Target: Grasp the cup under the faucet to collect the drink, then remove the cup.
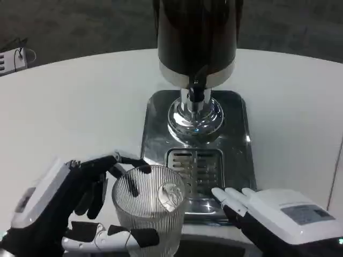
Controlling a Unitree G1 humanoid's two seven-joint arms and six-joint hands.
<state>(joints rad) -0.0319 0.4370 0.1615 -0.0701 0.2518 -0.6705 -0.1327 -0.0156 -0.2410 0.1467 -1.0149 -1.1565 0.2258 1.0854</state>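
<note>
- Far left, at the back edge of the white tabletop (69, 101): a pale power strip (10, 60) with a cable, partly cut off by the frame.
- Lower left: left robot hand (80, 206), white back turned up, dark fingers (126, 166) reaching around the far rim of the cup and a thumb lying along its lower front; clamped around the cup.
- Just right of that hand: the cup (150, 211), clear ribbed glass, upright, held above the front left corner of the tray, in front of the grate and short of the spout, not directly beneath it. Contents hard to tell through the glass; only a bright reflection inside.
- Centre: shiny metal drip tray (155, 123) flat on the tabletop, with a slotted grate (195, 174) set into its front half.
- Centre, above the tray: drink dispenser (197, 32), a tall dark body with a chrome band, on a round chrome foot at the back of the tray; short black faucet (197, 85) pointing down at its front.
- Lower right: right robot hand (268, 214), white back up, pale fingers (230, 197) stretched out and slightly apart, pointing left towards the cup, raised above the tray's front right corner; holding nothing, near the cup but not touching it.
</note>
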